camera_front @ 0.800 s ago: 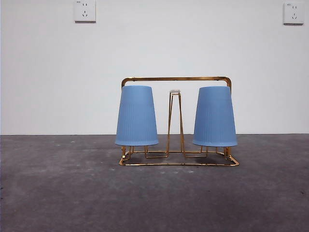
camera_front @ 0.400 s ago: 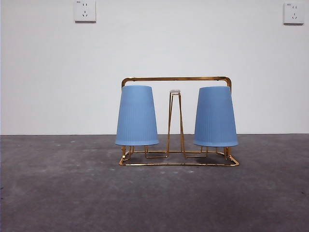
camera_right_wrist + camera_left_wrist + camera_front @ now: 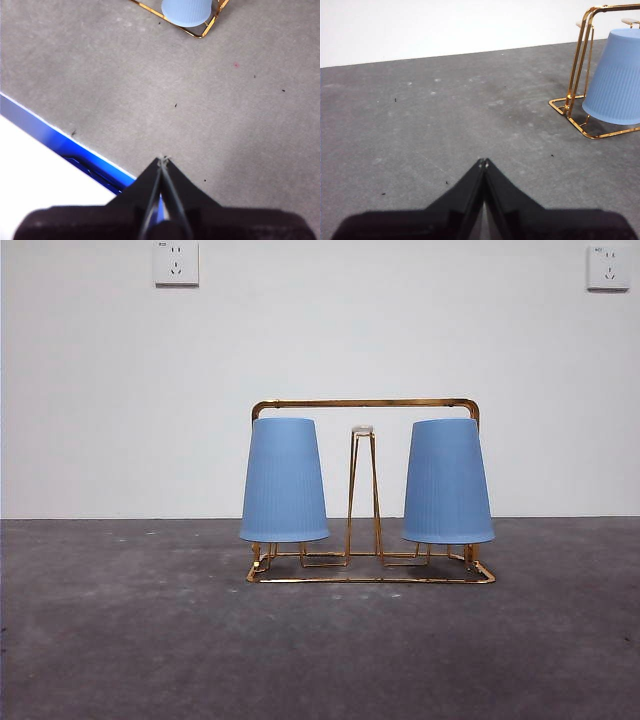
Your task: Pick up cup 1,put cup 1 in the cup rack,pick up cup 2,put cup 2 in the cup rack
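Two blue ribbed cups hang upside down on the gold wire cup rack (image 3: 365, 403) in the front view: one cup (image 3: 284, 481) on the left side, the other cup (image 3: 447, 483) on the right. The rack's middle peg (image 3: 362, 430) with a whitish tip stands bare between them. My left gripper (image 3: 483, 162) is shut and holds nothing, well away from the rack (image 3: 579, 65) and its cup (image 3: 616, 77). Over bare table, my right gripper (image 3: 163, 160) is shut and holds nothing; a cup (image 3: 186, 11) and the rack's base corner (image 3: 201, 35) show far off.
The grey table top (image 3: 150, 640) spreads around the rack. A white wall with two sockets (image 3: 176, 262) stands behind. In the right wrist view the table's blue edge (image 3: 60, 142) runs close to the gripper.
The right cup has shifted very slightly to the right on the rack. My left gripper has moved down a little and turned slightly; nothing else has moved.
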Controlling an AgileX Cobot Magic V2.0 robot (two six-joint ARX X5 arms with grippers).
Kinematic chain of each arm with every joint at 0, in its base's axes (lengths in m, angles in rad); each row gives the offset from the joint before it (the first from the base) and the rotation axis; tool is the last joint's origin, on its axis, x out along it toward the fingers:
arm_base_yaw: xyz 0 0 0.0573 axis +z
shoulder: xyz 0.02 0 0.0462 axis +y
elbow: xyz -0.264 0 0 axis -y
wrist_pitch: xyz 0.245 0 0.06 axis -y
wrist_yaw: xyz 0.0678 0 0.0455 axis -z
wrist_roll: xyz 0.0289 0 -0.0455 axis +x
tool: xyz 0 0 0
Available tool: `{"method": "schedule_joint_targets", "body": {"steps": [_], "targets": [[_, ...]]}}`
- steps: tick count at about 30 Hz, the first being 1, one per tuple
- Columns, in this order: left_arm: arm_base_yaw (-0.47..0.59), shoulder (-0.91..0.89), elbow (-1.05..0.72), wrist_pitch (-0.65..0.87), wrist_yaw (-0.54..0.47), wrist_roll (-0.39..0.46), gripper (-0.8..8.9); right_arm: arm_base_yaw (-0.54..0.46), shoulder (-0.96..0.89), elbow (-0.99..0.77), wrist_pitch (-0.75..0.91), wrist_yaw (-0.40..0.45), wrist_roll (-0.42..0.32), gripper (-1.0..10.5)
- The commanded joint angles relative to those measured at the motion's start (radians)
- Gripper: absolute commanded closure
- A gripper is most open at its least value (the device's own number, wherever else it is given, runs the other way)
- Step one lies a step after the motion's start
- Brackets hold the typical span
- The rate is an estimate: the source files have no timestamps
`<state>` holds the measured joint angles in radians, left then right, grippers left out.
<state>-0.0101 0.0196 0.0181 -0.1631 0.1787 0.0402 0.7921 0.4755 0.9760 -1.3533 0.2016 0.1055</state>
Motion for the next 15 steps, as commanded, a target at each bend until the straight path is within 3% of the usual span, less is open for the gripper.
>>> {"method": "schedule_joint_targets", "body": {"steps": [1,10,11,15], "targets": [[0.003,0.001,-0.010,0.007,0.005,-0.006,8.17,0.000,-0.001,-0.008,-0.016,0.001,0.006,9.4],[0.003,0.002,-0.010,0.007,0.005,-0.006,8.17,-0.003,-0.001,-0.008,-0.014,0.001,-0.002,9.4],[0.003,0.002,-0.010,0.007,0.005,-0.006,8.17,-0.016,-0.004,-0.008,0.003,0.029,-0.057,9.4],[0.003,0.002,-0.010,0.007,0.005,-0.006,8.17,-0.126,-0.018,-0.011,0.194,0.045,-0.146,9.4]]}}
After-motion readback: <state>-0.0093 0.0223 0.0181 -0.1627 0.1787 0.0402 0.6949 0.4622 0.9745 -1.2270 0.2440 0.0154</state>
